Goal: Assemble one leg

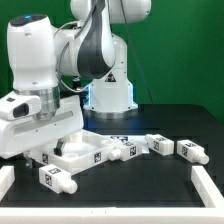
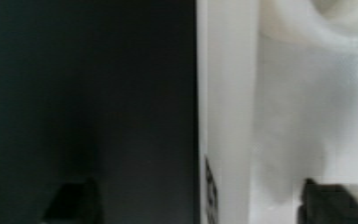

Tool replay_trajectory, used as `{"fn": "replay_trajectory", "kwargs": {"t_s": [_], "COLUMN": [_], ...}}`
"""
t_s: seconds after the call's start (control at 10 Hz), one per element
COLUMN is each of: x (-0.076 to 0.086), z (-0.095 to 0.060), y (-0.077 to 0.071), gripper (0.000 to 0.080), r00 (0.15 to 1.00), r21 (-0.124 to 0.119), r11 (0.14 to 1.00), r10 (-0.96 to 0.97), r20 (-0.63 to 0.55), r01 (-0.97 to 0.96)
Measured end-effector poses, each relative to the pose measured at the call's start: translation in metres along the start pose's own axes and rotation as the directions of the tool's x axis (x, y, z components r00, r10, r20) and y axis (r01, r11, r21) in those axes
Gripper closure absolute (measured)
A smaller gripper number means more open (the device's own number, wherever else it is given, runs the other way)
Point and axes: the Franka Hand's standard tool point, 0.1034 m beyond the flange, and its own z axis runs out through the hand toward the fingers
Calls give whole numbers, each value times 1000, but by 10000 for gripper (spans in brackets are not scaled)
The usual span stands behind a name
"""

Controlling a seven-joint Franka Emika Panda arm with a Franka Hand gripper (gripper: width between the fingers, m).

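My gripper [image 1: 44,150] is low at the exterior view's left, over the near-left part of the large flat white square panel [image 1: 88,152]. In the wrist view my gripper [image 2: 204,200] is open. One dark fingertip [image 2: 73,200] is over the black table and the other over the white panel [image 2: 291,100], whose edge runs between them. Several legs lie on the table: one [image 1: 58,178] in front of the panel, one [image 1: 125,150] against its right side, and two more [image 1: 158,143] [image 1: 190,150] further right. Nothing is held.
White rails [image 1: 208,185] border the black table at the front left and front right. The marker board [image 1: 112,115] lies behind the panel, by the robot's base [image 1: 108,95].
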Motion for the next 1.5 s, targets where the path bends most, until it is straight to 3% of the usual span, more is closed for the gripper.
{"fn": "replay_trajectory", "kwargs": {"t_s": [0.1,0.2,0.3,0.4,0.8,0.9,1.1,1.2,1.3,1.5], "x": [0,0,0,0,-2,-9,-7,0,10,67], "z": [0,0,0,0,0,-7,-46,-67,-76,-81], "y": [0,0,0,0,0,1,2,1,0,-1], "gripper": [396,396,578,710,754,754,754,754,754,754], "r00": [1000,1000,1000,1000,1000,1000,993,986,961,876], "r21": [0,0,0,0,0,2,19,30,31,36], "r11": [1000,1000,1000,1000,1000,1000,993,985,960,875], "r10": [0,0,0,0,3,25,120,167,277,482], "r20": [0,0,0,0,0,5,7,7,9,27], "r01": [0,0,0,0,-3,-25,-120,-168,-277,-483]}}
